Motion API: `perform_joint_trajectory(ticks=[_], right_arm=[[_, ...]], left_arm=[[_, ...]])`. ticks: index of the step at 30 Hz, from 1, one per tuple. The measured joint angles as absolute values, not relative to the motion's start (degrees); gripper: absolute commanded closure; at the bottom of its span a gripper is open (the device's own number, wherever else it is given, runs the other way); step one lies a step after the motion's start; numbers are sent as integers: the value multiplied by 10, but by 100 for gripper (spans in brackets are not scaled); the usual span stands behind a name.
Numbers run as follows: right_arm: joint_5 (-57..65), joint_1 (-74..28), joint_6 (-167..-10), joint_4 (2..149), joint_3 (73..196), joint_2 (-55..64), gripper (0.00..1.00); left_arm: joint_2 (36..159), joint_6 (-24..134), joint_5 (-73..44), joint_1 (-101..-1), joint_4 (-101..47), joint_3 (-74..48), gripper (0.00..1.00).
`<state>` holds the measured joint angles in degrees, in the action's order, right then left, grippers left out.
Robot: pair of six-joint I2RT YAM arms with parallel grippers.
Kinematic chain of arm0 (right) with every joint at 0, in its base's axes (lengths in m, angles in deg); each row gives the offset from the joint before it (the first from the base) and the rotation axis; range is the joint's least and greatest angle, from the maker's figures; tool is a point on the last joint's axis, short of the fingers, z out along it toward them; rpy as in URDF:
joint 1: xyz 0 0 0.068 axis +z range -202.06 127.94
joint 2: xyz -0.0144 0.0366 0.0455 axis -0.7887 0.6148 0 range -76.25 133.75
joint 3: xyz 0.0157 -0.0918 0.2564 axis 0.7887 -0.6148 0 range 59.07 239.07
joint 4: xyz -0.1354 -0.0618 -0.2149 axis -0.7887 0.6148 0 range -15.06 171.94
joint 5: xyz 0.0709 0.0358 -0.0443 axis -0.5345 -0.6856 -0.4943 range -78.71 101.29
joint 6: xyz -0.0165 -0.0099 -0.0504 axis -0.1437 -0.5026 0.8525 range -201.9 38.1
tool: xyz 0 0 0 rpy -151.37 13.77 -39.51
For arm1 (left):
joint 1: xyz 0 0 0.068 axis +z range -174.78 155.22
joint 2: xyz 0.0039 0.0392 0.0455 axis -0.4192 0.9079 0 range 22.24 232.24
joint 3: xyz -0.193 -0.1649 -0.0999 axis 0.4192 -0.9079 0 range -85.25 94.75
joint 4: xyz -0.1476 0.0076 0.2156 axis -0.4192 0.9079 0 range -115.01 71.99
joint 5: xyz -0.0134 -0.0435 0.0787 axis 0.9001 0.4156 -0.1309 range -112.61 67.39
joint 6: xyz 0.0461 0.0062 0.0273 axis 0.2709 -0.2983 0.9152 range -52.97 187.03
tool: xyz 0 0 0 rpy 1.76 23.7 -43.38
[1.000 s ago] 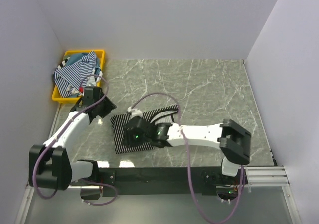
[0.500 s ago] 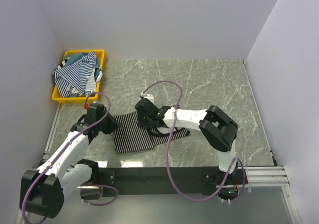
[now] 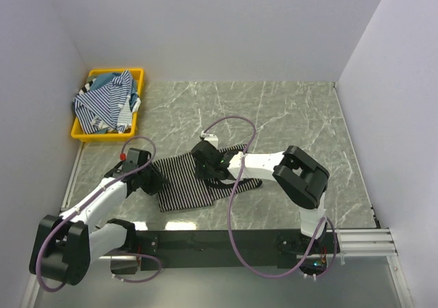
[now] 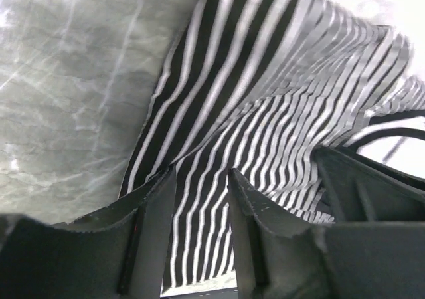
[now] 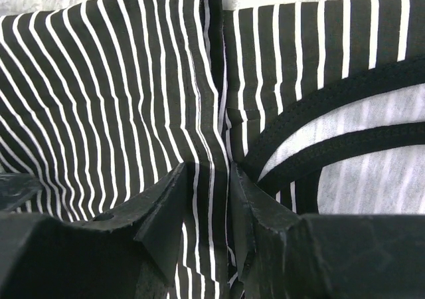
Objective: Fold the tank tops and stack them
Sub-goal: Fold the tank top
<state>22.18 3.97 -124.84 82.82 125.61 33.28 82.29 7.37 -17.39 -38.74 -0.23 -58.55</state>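
Right gripper [image 5: 209, 171] straddled a ridge of the black, thin-white-striped fabric tank top [image 3: 181, 183]; left gripper [image 4: 200, 177] straddled its edge, jaws parted, hold unclear

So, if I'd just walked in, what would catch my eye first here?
Probably the black striped tank top spread on the grey marbled table, with the left hand at its left edge and the right hand open over a ridge of cloth near the neckline. Then the yellow bin in the far left corner, heaped with blue-and-white striped tops.
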Motion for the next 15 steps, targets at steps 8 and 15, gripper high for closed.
perform_joint_trajectory(ticks=[8,15], right_arm=[[240,39,-1246,842,1255,320,52],[299,43,-1229,899,1255,245,50]], left_arm=[[857,84,-176,-387,1,-573,43],[842,121,-202,-369,46,-463,41]])
